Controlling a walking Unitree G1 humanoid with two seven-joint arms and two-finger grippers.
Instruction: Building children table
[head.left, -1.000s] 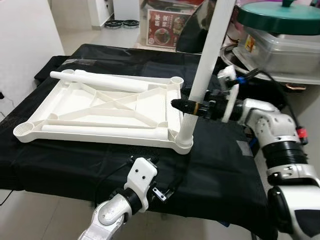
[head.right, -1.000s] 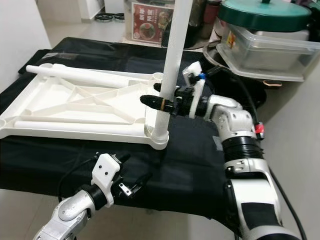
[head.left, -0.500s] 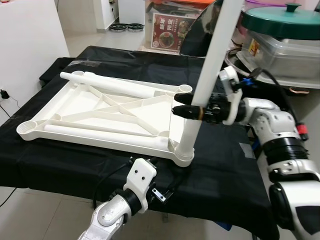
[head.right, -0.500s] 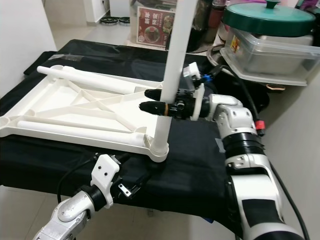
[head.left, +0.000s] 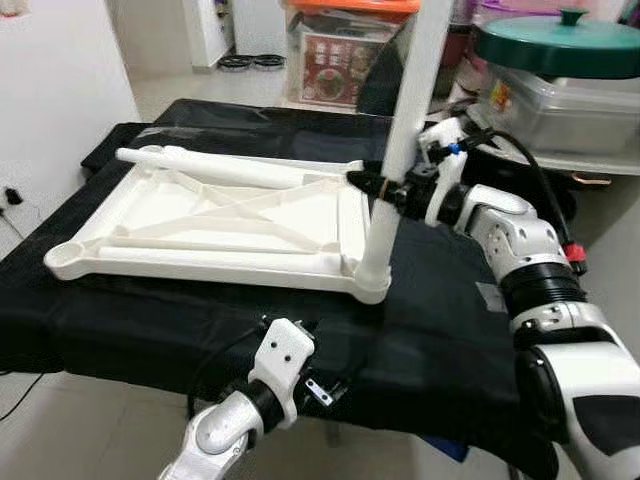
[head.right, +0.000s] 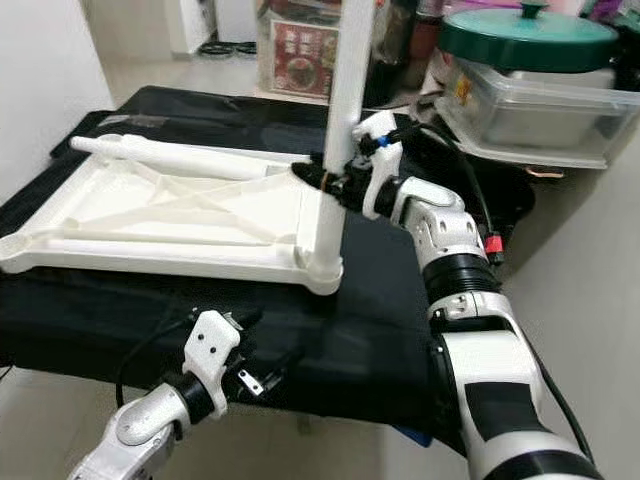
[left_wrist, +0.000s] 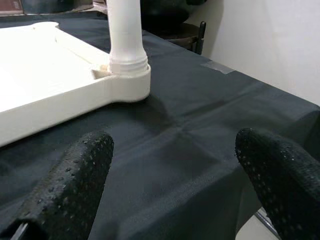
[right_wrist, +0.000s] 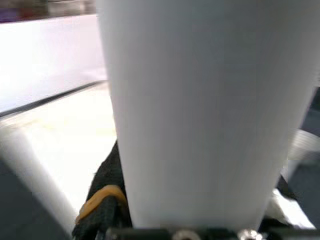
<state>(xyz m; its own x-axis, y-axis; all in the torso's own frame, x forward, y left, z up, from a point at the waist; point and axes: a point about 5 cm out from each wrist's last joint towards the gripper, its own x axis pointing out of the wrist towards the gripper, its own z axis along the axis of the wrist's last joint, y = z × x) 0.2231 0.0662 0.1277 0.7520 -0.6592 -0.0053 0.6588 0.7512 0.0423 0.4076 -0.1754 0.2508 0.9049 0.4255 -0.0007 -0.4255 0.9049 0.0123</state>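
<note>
The right claw is clamped around the upright white table leg, which stands in the corner socket of the upturned white tabletop on the black-draped counter. The left claw hangs at 7 o'clock off the counter's near edge.

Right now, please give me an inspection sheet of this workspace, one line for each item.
Surface: black cloth covers the table.
Job's things: white tabletop lies underside up; one leg stands in its near right corner socket; two loose legs lie inside it.
Clutter: nothing seen on the cloth.
Grippers: right gripper is shut on the standing leg; left gripper is open, low at the table's front edge.
Cables: black cable loops over the right arm.
Surroundings: green lid on clear containers, right; white wall, left.
</note>
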